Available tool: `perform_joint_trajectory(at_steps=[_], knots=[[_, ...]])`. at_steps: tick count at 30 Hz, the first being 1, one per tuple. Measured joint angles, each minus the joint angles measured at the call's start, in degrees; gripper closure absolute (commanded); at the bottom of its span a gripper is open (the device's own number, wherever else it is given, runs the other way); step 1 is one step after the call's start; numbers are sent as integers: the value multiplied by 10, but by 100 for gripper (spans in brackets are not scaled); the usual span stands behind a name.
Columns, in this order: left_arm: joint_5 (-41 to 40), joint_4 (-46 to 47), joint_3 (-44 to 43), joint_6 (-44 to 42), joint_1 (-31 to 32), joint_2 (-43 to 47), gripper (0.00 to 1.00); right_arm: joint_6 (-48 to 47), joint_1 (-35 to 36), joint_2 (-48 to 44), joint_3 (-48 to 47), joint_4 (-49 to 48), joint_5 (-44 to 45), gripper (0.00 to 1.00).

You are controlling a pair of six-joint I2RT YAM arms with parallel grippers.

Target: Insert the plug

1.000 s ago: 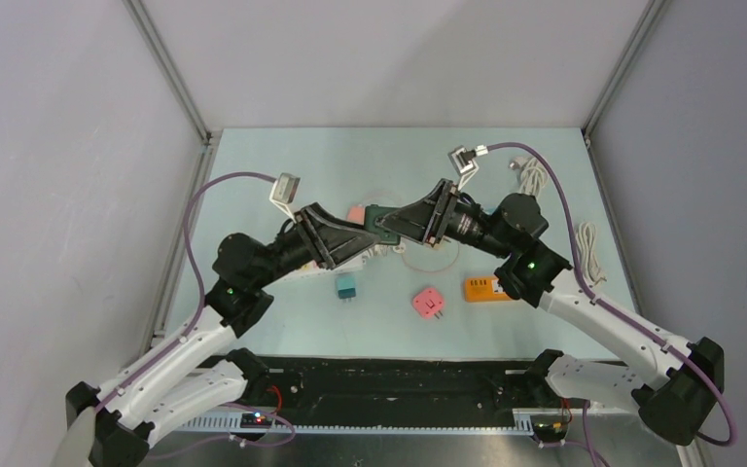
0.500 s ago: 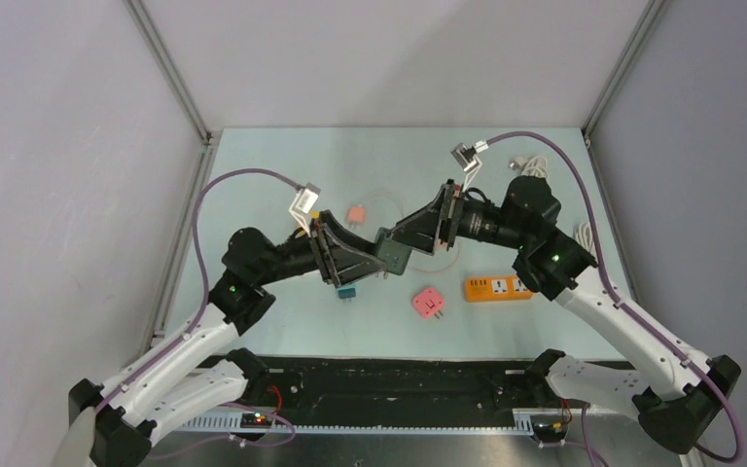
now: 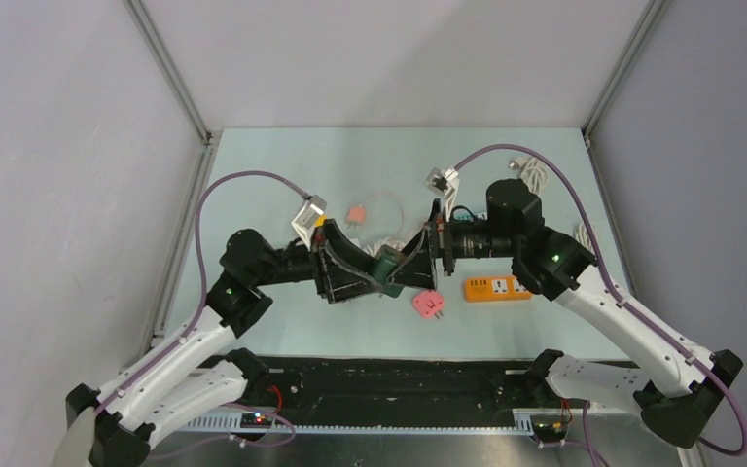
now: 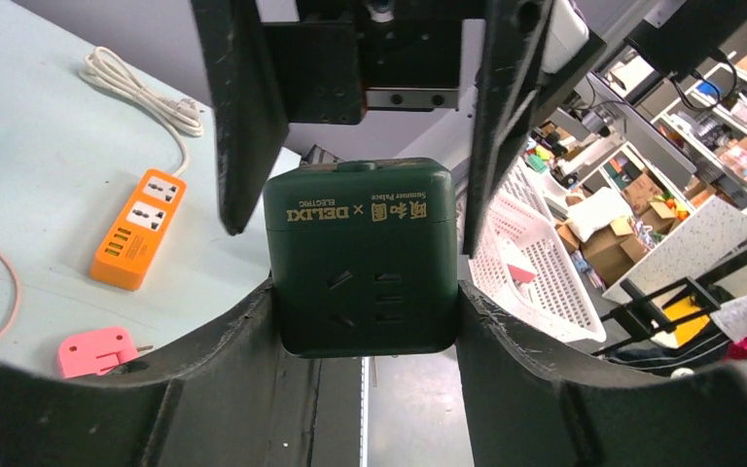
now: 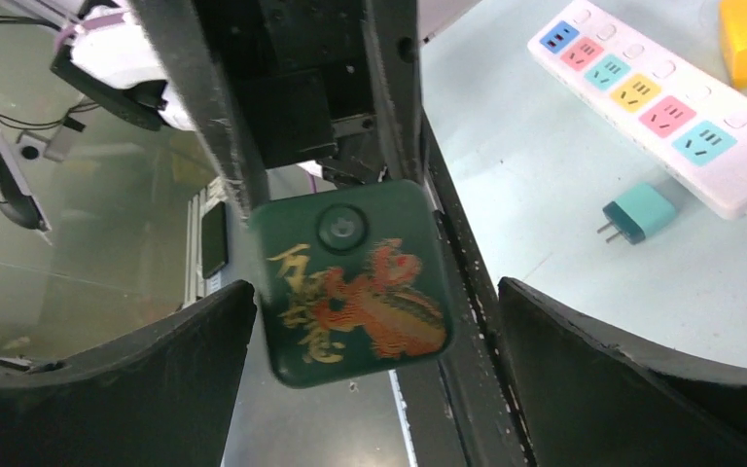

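cube (image 4: 365, 258) is clamped in left gripper (image 4: 365, 297) | right gripper (image 5: 374, 292) is held parted astride it | pink plug (image 3: 426, 304) is found nearer right

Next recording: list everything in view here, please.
cube socket: 1, dark green, held in left gripper
orange strip: 1, orange, right of centre
pink plug: 1, pink, left of orange strip
small plug: 1, salmon, mid-table
white strip: 1, white, coloured sockets, on table
teal plug: 1, teal, beside white strip
cords: 2, white, far right
left gripper: shut on cube socket
right gripper: open, flanking cube socket
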State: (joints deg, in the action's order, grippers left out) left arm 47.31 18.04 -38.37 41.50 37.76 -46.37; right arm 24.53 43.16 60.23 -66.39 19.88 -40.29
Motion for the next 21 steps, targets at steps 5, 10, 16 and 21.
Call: perform_joint_trajectory(at_steps=[5,10,16,21], knots=[[10,-8,0,-14,1,10,100,-16,8,6,-1,13,14,14],[14,-19,0,-23,2,10,100,-19,10,13,-1,13,3,15],[18,-26,0,-30,2,10,99,-22,13,22,-3,9,-25,62],[19,-28,0,-27,3,10,63,-23,10,26,-4,9,-43,99]])
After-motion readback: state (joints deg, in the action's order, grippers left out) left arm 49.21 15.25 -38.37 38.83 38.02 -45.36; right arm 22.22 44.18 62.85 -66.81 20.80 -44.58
